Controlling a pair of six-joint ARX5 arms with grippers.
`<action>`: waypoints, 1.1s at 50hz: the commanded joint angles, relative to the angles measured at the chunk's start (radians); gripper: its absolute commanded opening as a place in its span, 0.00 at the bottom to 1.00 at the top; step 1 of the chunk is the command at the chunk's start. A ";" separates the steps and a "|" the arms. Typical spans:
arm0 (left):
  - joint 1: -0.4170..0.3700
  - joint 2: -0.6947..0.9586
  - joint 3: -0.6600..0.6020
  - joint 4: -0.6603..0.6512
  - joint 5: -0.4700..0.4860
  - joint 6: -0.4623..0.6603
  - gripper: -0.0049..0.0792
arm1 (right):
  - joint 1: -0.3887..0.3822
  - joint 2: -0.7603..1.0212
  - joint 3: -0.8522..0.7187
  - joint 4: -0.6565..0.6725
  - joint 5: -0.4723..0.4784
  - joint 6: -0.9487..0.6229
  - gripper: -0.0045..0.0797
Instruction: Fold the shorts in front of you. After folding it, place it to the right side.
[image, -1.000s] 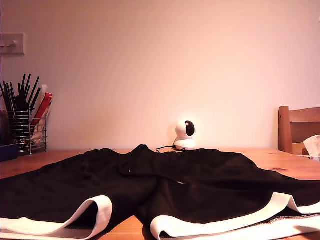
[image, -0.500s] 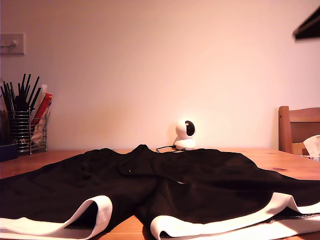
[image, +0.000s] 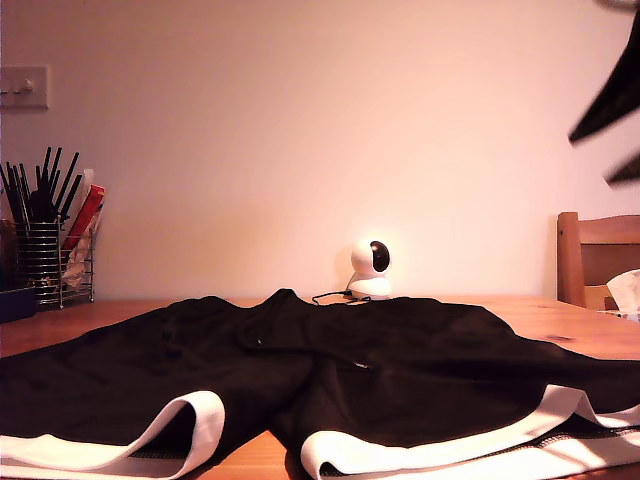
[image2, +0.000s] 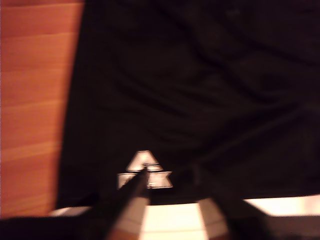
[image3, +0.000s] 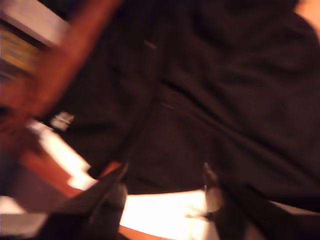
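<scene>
A: Exterior view first. Where to find the shorts (image: 330, 370)?

B: Spread flat on the table (image: 560, 320), just in front of the white camera (image: 372, 268). Waistband toward the camera, white-banded leg hems on the side away from it. Laid open like that, probably to give a clean start for folding; not yet folded at all.

A: Any arm there?

B: Only a dark blurred arm (image: 610, 100), high above the camera and toward the exterior view's right, well clear of the cloth. Impossible to say whether first or second. Jaws unreadable here.

A: And the first wrist view?

B: Looking down along my first gripper (image2: 170, 175): fingers parted, nothing between them. Black fabric below, with a small white logo (image2: 145, 172) and a white hem band (image2: 170, 215) close under the tips, so over the end of the shorts away from the camera. Bare wood alongside one leg. No contact visible; picture soft.

A: Second wrist view?

B: Much the same, only blurrier. My second gripper (image3: 164, 175) gaping as well, holding nothing, hanging over a bright hem band (image3: 160, 210) with creased black cloth beyond. Apparently above the fabric, not on it.

A: Why the open jaws over the hems?

B: Likely readied to pinch the hem edge and carry it toward the camera for a first fold.
</scene>
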 joint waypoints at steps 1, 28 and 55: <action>-0.002 0.037 0.033 -0.035 -0.016 0.035 0.62 | 0.007 0.034 0.042 -0.031 0.032 -0.036 0.60; 0.080 0.407 0.140 -0.162 -0.191 0.075 0.66 | 0.031 0.225 0.196 -0.175 0.210 -0.131 0.60; 0.119 0.596 0.140 -0.114 -0.175 0.075 0.66 | 0.031 0.236 0.196 -0.154 0.217 -0.150 0.60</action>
